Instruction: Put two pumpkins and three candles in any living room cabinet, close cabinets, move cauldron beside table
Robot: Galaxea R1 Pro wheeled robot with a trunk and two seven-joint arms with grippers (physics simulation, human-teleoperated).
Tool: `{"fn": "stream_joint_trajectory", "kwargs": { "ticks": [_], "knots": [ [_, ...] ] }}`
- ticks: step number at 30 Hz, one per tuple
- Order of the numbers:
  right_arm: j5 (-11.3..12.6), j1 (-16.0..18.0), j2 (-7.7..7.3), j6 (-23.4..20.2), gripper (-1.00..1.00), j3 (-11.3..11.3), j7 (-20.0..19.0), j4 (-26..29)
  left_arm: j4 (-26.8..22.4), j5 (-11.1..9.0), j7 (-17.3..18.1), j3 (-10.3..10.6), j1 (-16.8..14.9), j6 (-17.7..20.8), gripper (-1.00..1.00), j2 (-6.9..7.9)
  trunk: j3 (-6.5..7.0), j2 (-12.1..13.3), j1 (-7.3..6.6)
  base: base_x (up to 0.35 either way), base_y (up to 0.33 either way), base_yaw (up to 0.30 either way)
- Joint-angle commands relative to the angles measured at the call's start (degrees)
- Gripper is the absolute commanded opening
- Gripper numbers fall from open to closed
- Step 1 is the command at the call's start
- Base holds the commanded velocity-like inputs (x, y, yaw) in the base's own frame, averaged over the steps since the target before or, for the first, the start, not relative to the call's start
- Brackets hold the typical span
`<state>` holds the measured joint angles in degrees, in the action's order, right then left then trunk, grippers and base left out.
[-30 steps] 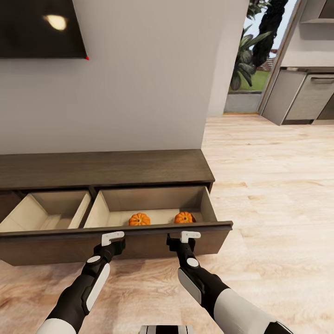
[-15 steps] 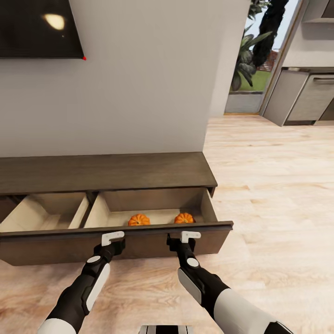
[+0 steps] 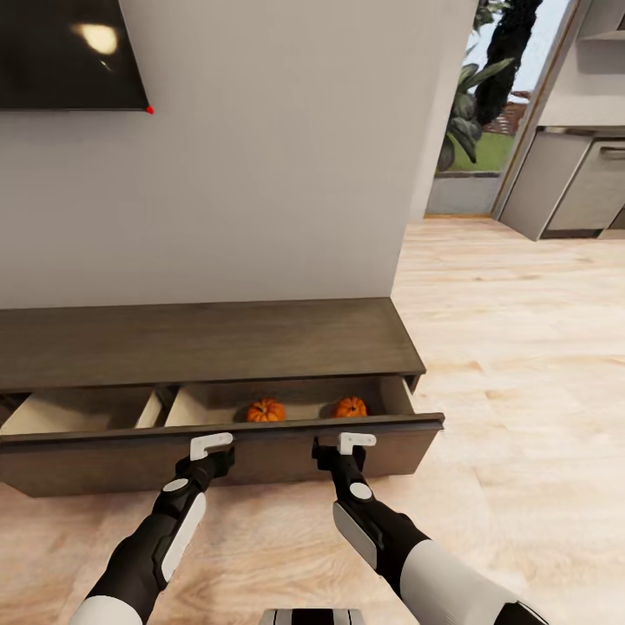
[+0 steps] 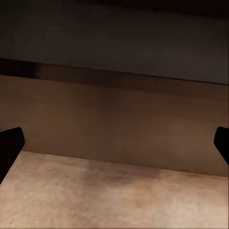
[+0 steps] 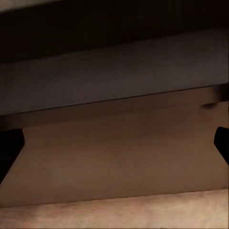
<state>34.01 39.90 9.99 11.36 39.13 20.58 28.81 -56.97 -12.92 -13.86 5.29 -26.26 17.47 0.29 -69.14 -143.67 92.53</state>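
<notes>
While the cabinet runs lengthwise along the wall, its drawer stands partly pulled out. Left gripper meets the drawer front, fingers spread wide. Inside sit two pumpkins, side by side and apart. Right gripper also meets the front, likewise spread.

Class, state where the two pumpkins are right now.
In the head view, both pumpkins sit inside the cabinet's open right-hand drawer, just behind its front panel.
</notes>
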Motion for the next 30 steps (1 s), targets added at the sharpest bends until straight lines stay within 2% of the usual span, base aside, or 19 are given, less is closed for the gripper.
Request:
{"fn": "stream_joint_trajectory", "kwargs": {
  "ticks": [1, 18, 30],
  "knots": [
    [0.36, 0.09, -0.02, 0.33, 1.00, 0.51, 0.25, 0.02, -0.07, -0.53, -0.47, 0.16, -0.04, 0.19, 1.00, 0.01, -0.04, -0.02, 0.02, 0.285, 0.078, 0.000],
    [0.36, 0.09, 0.00, 0.33, 1.00, 0.51, 0.25, 0.02, -0.07, -0.53, -0.47, 0.16, -0.02, 0.19, 1.00, 0.00, -0.04, -0.02, 0.02, 0.275, 0.069, 0.000],
    [0.36, 0.09, -0.03, 0.33, 1.00, 0.51, 0.25, 0.02, -0.07, -0.61, -0.44, 0.16, -0.02, 0.19, 1.00, 0.00, -0.04, -0.02, 0.02, 0.035, 0.007, 0.000]
  ]
}}
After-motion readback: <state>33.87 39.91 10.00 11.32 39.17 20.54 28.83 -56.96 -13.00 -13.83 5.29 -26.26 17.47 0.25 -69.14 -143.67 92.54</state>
